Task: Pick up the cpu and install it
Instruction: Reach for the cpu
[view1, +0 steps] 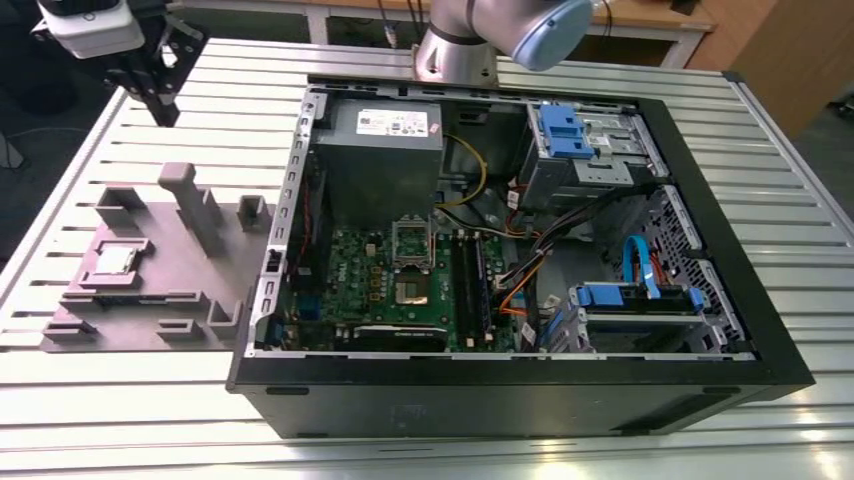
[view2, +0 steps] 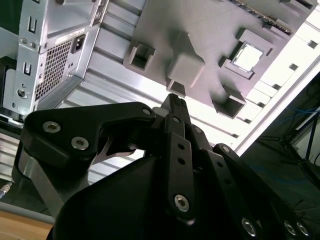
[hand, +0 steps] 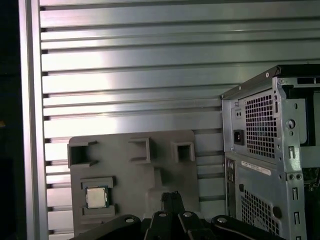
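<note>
The cpu (view1: 114, 260) is a small silver-topped square lying flat in a pocket of the grey fixture tray (view1: 160, 295), at the exterior view's left of the open computer case. Both wrist views show the cpu (view2: 248, 56) (hand: 97, 197) seated in the tray (view2: 200, 25) (hand: 130, 170). My gripper (view1: 163, 112) hangs high above the table, beyond the tray's far end and well apart from the cpu. Its black fingers (view2: 175, 102) (hand: 171, 197) are pressed together, shut with nothing between them. The dark socket (view1: 406, 290) sits on the green board inside the case.
The open black case (view1: 747, 330) holds a grey power-supply box (view1: 380, 150), blue drive cages (view1: 574, 130) and cables. The arm's base (view1: 461, 50) stands behind the case. A tall post rises from the tray. A slatted metal table (view1: 80, 420) lies beneath.
</note>
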